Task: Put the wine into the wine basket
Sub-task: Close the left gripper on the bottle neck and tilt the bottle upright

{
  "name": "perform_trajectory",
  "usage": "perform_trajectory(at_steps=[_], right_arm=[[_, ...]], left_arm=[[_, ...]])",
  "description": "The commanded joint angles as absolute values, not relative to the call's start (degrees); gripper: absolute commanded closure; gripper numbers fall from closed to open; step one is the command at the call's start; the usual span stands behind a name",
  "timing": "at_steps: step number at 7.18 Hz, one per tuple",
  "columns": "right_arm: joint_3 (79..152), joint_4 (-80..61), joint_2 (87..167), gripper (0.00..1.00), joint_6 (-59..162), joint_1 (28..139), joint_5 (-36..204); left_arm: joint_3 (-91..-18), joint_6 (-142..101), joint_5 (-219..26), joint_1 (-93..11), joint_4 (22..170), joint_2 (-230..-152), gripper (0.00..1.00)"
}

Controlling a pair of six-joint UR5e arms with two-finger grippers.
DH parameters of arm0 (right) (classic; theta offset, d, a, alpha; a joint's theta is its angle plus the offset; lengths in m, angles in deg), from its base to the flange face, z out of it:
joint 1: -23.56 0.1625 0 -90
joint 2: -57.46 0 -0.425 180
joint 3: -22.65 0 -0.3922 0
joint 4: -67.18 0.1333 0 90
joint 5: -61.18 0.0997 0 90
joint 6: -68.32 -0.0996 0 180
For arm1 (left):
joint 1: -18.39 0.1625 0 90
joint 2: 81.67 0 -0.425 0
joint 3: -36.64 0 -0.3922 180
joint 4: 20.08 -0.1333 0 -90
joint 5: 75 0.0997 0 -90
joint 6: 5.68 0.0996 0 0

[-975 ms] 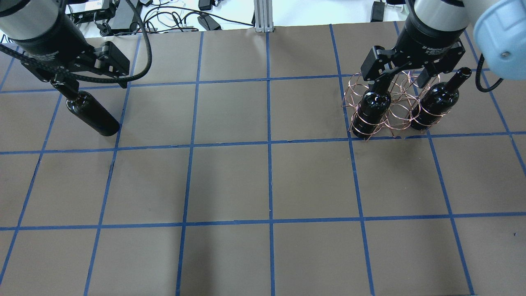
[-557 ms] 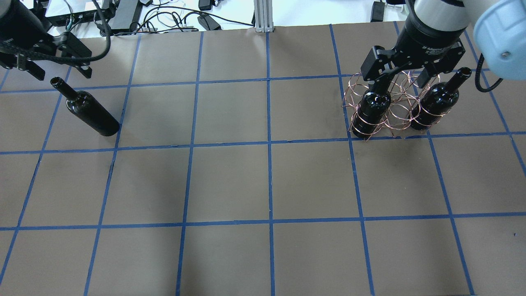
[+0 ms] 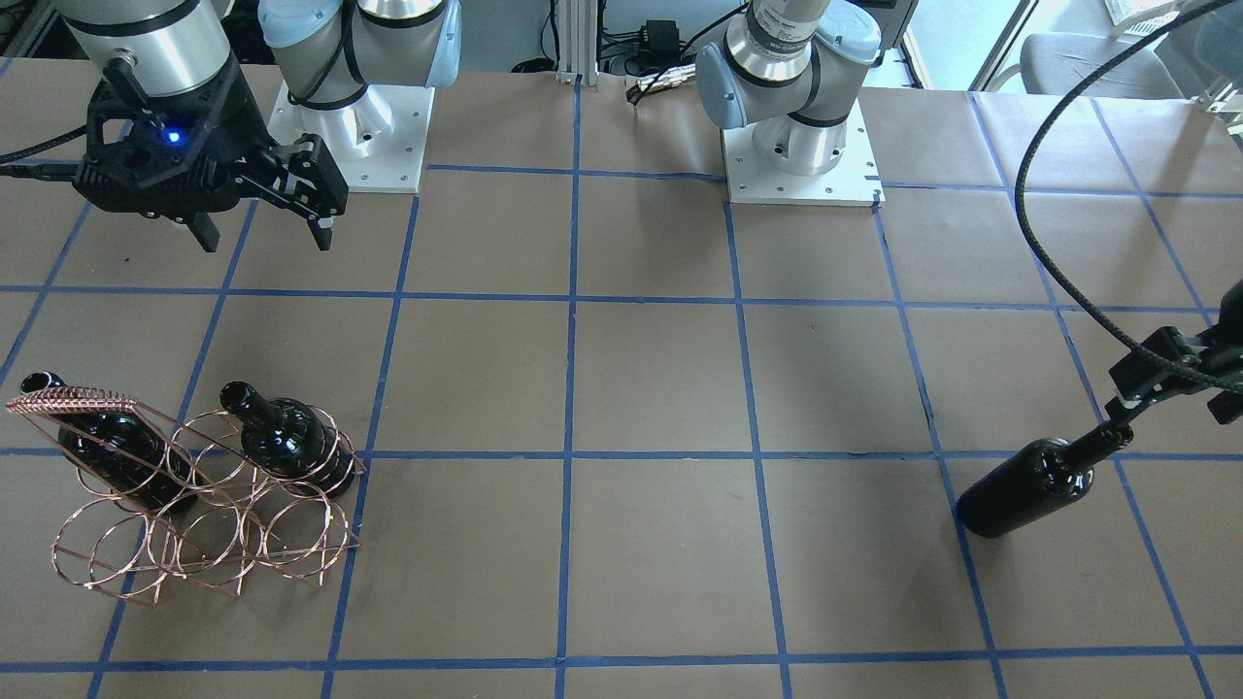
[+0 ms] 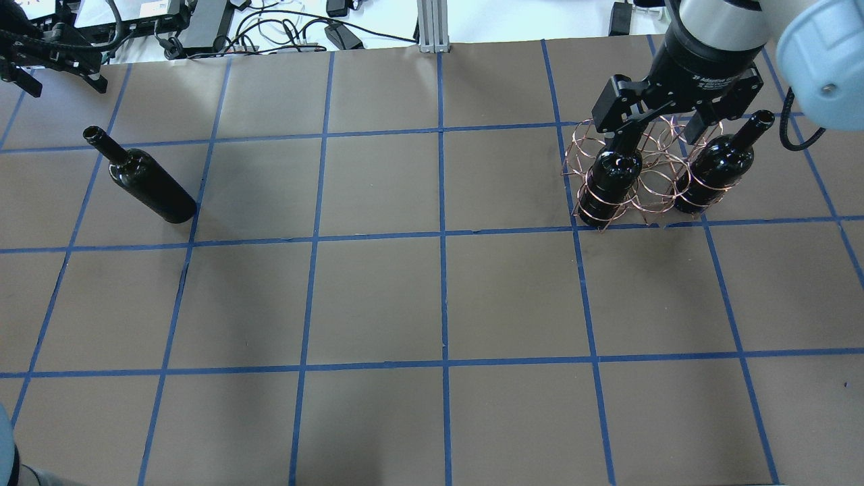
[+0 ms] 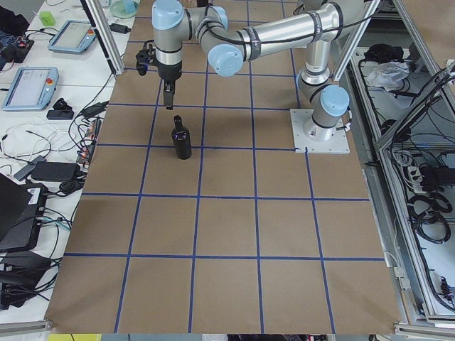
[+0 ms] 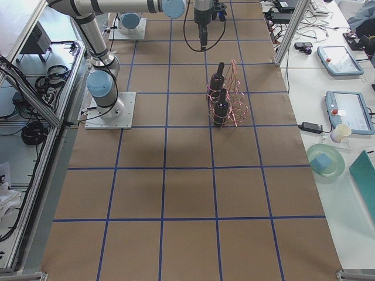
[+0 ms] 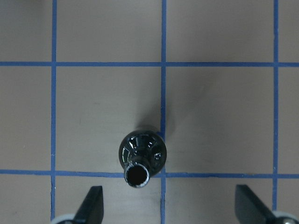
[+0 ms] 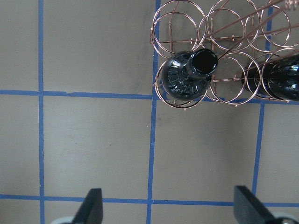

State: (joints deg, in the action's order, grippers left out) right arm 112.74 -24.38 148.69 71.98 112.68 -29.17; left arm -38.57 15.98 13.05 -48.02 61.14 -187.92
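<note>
Wine (image 4: 152,185) is glossy dark glass, wine basket (image 3: 199,505) coppery wire, table (image 4: 378,304) seemingly matt paper.

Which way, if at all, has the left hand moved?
Yes. The left hand has drawn closer to the lone wine bottle, toward the overhead view's upper-left corner.

Bright, even light, soft shadows, glare on glass, sharp focus.

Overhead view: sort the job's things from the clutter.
Job: loose wine bottle standing on the table; wine basket; two racked bottles in it.
Clutter: cables and power adapter beyond the table's far edge.
</note>
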Motion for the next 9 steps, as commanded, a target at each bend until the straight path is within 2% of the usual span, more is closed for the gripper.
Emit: perform_trajectory(at_steps=[1, 4, 5, 6, 7, 9], right_arm=[[112.7, -24.4, 148.7, 0.0, 71.8, 112.8, -29.1], [112.7, -24.4, 148.7, 0.0, 72.0, 112.7, -29.2], [112.7, -24.4, 148.7, 0.0, 72.1, 112.7, -29.3], [112.7, -24.3, 148.7, 0.0, 72.1, 112.7, -29.3], [112.7, -24.4, 148.7, 0.0, 72.1, 112.7, -29.3], [112.7, -24.4, 148.7, 0.0, 72.1, 112.7, -29.3]], left_arm=[[-37.5, 15.8, 13.0, -47.6, 60.5, -191.5, 0.0], [-39.1, 15.7, 13.3, -47.6, 60.7, -193.5, 0.02], [-39.7, 15.7, 13.7, -47.6, 60.6, -193.7, 0.18], [-39.9, 15.7, 13.8, -47.6, 60.6, -194.1, 0.24], [-40.1, 15.4, 13.9, -47.6, 60.6, -194.3, 0.28], [-40.1, 15.6, 14.1, -47.6, 61.0, -194.4, 0.3]])
